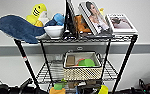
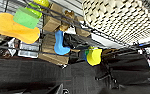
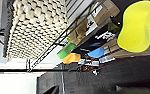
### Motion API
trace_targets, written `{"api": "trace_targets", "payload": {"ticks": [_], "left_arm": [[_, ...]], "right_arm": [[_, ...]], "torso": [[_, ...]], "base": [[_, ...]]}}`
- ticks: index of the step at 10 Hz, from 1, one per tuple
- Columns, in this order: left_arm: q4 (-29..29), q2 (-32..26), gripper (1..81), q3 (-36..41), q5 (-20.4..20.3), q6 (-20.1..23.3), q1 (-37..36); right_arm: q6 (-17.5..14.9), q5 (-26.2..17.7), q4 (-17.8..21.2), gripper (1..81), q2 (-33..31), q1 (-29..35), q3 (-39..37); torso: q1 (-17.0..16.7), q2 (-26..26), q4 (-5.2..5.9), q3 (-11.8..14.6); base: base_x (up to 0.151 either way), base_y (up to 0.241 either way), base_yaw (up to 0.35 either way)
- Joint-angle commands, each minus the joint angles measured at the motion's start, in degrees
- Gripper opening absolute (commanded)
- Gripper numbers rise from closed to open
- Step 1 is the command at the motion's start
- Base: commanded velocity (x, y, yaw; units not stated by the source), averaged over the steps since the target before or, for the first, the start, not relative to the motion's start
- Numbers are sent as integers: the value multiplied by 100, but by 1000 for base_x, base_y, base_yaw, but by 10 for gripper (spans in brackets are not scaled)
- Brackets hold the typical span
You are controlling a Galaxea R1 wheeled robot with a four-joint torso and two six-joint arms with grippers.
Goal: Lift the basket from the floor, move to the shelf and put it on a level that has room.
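The cream woven basket (image 1: 82, 68) with its white lining rim stands on the level (image 1: 47, 72), the second wire tier from the top of the black shelf (image 1: 126, 57). It holds a brown block and green and orange items. Nothing grips it. The left wrist view shows the basket's woven side (image 2: 116, 20) from below, and the right wrist view shows the basket (image 3: 36, 25) the same way. Dark carpet floor (image 2: 28, 72) lies under the rack. Dark parts of my left arm (image 1: 26, 85) and right arm (image 1: 147, 87) sit low in front of the rack, beneath the basket's tier.
The top tier carries a blue whale plush (image 1: 17, 27), a yellow plush (image 1: 38, 12), a white bowl (image 1: 54, 31) and books (image 1: 96, 18). Lower tiers hold an orange and green toy (image 2: 16, 25), a yellow item (image 2: 94, 56), a blue piece (image 2: 59, 45) and cardboard boxes (image 2: 52, 22). A pale wall stands behind.
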Motion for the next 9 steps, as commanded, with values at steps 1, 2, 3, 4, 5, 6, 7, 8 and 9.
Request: {"api": "trace_targets", "payload": {"ticks": [1, 2, 3, 4, 5, 6, 7, 8, 9], "left_arm": [[1014, -44, 811, 90, -888, -78, 1055], [1172, 96, 811, -147, -1099, -78, 1407], [1330, 325, 811, -428, -1267, -69, 1829], [1497, 571, 811, -736, -1495, -60, 2242], [1620, 852, 811, -1095, -1688, -51, 2594], [1717, 1081, 811, -1395, -1803, -51, 2867], [1796, 1292, 811, -1659, -1865, -42, 3104], [1814, 1476, 811, -1886, -1865, -42, 3254], [1814, 1747, 811, -2210, -1874, -34, 3465]], "right_arm": [[-4, 277, -597, 811, -33, -554, 127], [-4, 277, -737, 811, 116, -783, -66], [-4, 285, -904, 811, 318, -1082, -294], [-4, 277, -1098, 811, 573, -1371, -575], [-4, 277, -1195, 811, 854, -1627, -900], [-12, 277, -1204, 811, 1118, -1838, -1226], [-12, 277, -1204, 811, 1338, -2014, -1508], [-21, 277, -1230, 811, 1504, -2155, -1700], [-21, 277, -1283, 811, 1638, -2330, -1878]], "torso": [[2, 0, 0, 0], [0, 0, 0, 0], [0, 0, 0, 2], [-2, -2, 0, 2], [-2, -2, 0, 4], [-2, -5, 0, 4], [-4, -5, 0, 6], [-4, -7, 0, 9], [-6, -7, 0, 11]], "base": [[0, 0, 0], [0, 0, 0], [0, 0, 0], [0, 0, 0], [0, 0, 0], [0, 0, 0], [0, 0, 0], [0, 0, 0], [0, 0, 0]]}}
